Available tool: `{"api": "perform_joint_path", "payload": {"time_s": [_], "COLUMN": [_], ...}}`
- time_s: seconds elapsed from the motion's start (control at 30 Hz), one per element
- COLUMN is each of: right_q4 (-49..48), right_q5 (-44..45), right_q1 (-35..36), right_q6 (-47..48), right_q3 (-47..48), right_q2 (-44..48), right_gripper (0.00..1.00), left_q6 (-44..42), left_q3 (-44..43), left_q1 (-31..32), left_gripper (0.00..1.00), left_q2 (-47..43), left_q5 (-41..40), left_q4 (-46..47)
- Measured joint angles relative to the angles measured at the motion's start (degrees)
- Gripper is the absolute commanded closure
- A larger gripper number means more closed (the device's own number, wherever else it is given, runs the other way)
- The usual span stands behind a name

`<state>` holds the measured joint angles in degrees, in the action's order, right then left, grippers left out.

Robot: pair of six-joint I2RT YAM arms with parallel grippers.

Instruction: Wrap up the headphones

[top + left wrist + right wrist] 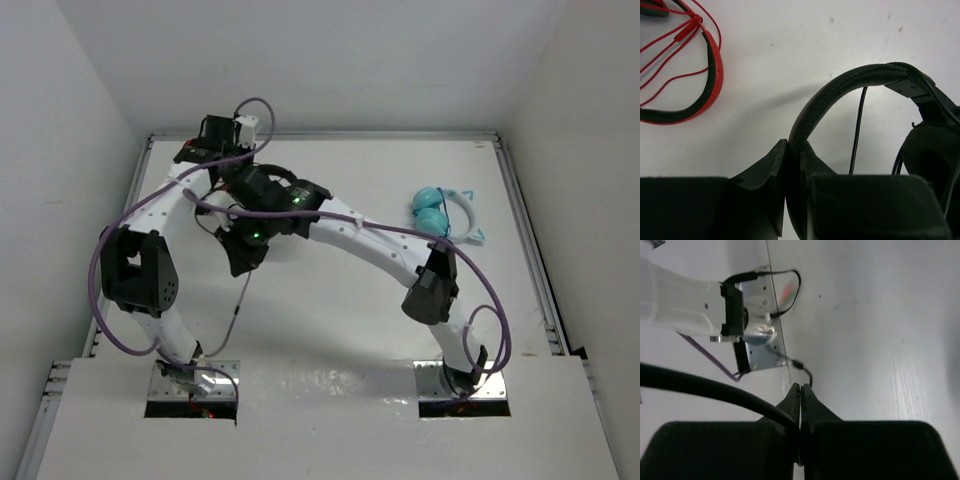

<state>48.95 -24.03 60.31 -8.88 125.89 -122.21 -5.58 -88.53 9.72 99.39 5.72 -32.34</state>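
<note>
The left claw [786, 150] is pinched narrow on the headband [840, 85] of the black headphones [910, 87]. The band arches up and right from its tips to an ear cup [926, 150] at the claw's right. Just behind the band a single strand of cable [858, 125] hangs straight, and the cable already passes over and round the band. The right claw [800, 390] is closed tight on that thin cable, which enters from its left. The plug end [799, 364] trails loose far past its tips. By my reading both holds are made, but nearly all the winding is left. Farther off, up-left of the left claw, red headphones [710, 75] lie on the surface [815, 40].
</note>
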Motion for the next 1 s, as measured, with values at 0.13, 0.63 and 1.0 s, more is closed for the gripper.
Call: {"api": "perform_joint_path", "payload": {"time_s": [0.13, 0.63, 1.0], "right_q4": [4.8, 4.4, 5.2], "right_q5": [-2.6, 6.2, 13.2], "right_q1": [-5.5, -33.0, -44.2], "right_q6": [-2.4, -1.3, -1.4], "right_q3": [-2.5, 1.9, -2.9], "right_q2": [3.7, 23.2, 22.9], "right_gripper": [1.00, 1.00, 1.00], "left_q6": [-7.3, -24.3, -21.3], "left_q3": [1.8, 2.7, -1.8], "left_q1": [0.9, 6.1, 9.6], "left_gripper": [1.00, 1.00, 1.00], "left_q2": [-0.1, -4.3, -6.7], "left_q5": [-0.2, 7.6, 15.9], "left_q4": [-1.1, -3.7, -10.8]}}
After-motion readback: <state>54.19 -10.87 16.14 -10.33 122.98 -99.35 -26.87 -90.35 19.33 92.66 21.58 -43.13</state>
